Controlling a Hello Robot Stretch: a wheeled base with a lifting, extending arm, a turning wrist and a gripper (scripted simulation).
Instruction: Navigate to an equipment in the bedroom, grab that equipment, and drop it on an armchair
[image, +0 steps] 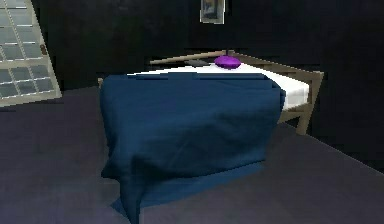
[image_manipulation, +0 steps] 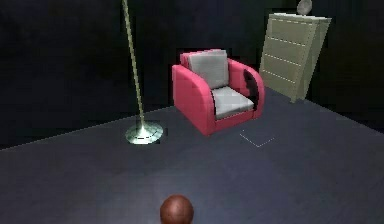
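A red armchair (image_manipulation: 215, 92) with grey cushions stands on the dark floor in the arm side view, right of the middle. On the floor at that view's bottom edge lies a small reddish-brown ball (image_manipulation: 177, 210). In the forward view a bed (image: 200, 115) draped in a blue blanket stands ahead, with a small purple thing (image: 228, 62) on its white top near the far end.
A floor lamp (image_manipulation: 140, 120) with a brass pole and round base stands left of the armchair. A pale dresser (image_manipulation: 293, 55) leans at the arm side view's upper right. A glass-paned door is at the forward view's left, a picture (image: 211, 10) on the dark wall.
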